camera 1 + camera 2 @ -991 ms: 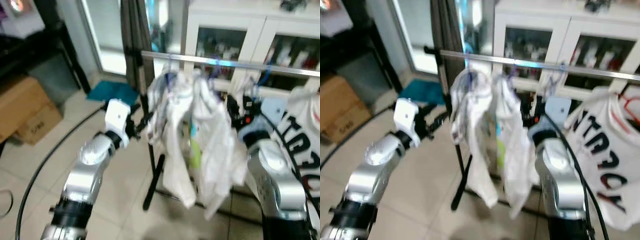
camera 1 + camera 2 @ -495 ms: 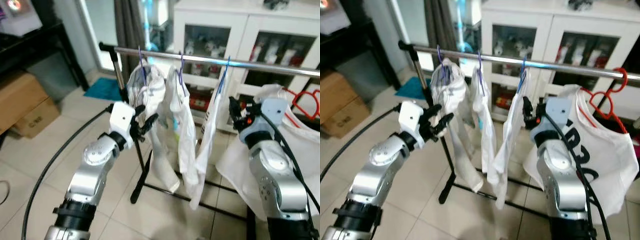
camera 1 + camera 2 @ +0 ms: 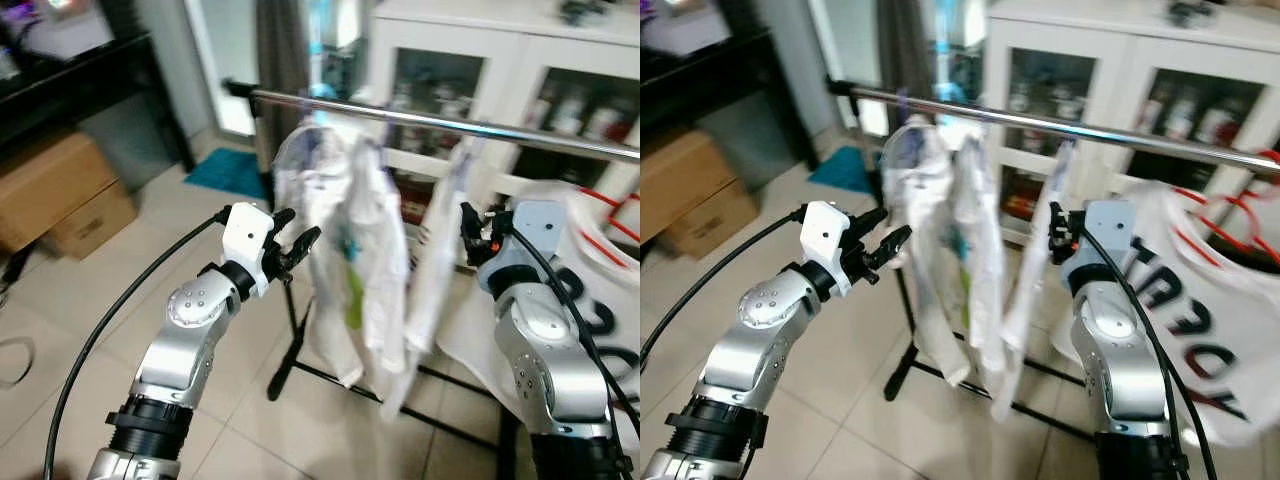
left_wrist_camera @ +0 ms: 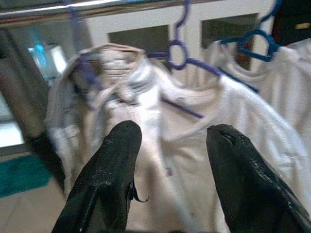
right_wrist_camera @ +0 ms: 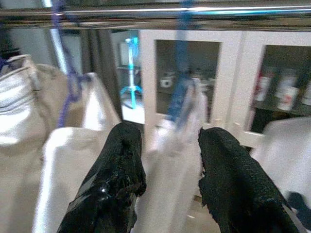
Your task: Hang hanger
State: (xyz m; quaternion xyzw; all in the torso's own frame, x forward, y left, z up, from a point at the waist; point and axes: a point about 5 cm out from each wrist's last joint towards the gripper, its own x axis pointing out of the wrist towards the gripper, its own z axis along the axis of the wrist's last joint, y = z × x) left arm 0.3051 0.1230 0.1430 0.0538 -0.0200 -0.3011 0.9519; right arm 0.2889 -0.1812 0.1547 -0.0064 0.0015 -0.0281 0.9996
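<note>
1. The rail point(image 3: 450, 122) runs across in front of the robot at about arm height, with a white glass-fronted cabinet point(image 3: 520, 60) behind it. All the hangers in sight sit on this rail, none in a gripper.

2. At the rail's left end, white garments point(image 3: 355, 250) hang bunched on purple hangers point(image 4: 182, 53). Just to their right a thin white garment point(image 3: 1040, 250) hangs on a blue hanger point(image 5: 182, 58). Further right, a printed white T-shirt point(image 3: 1185, 320) hangs on a red hanger point(image 3: 1240, 205).

3. The left gripper point(image 3: 295, 242) is raised, just beside the bunched garments. Its fingers point(image 4: 116, 165) are spread apart with nothing between them.

4. The right gripper point(image 3: 1052, 228) is raised near the thin garment under the blue hanger. Its fingers point(image 5: 121, 174) are likewise parted and empty.

5. Change: over the last second the whole scene has slid sideways in the head views and is now blurred again, which is the camera turning rather than the rack moving. Half a second ago the garments hung straight; they now look swung out and smeared, though blur accounts for at least part of that. Both grippers were already empty and raised then, and remain so.

6. Finding: with every visible hanger hooked on the rail and both grippers free, the hanging appears done, or the robot is between hangers. I judge nothing further is needed at the rail except to draw back without catching the cloth.

7. Risk: the left fingers are close enough to the bunched garments to snag them on withdrawal.
</note>
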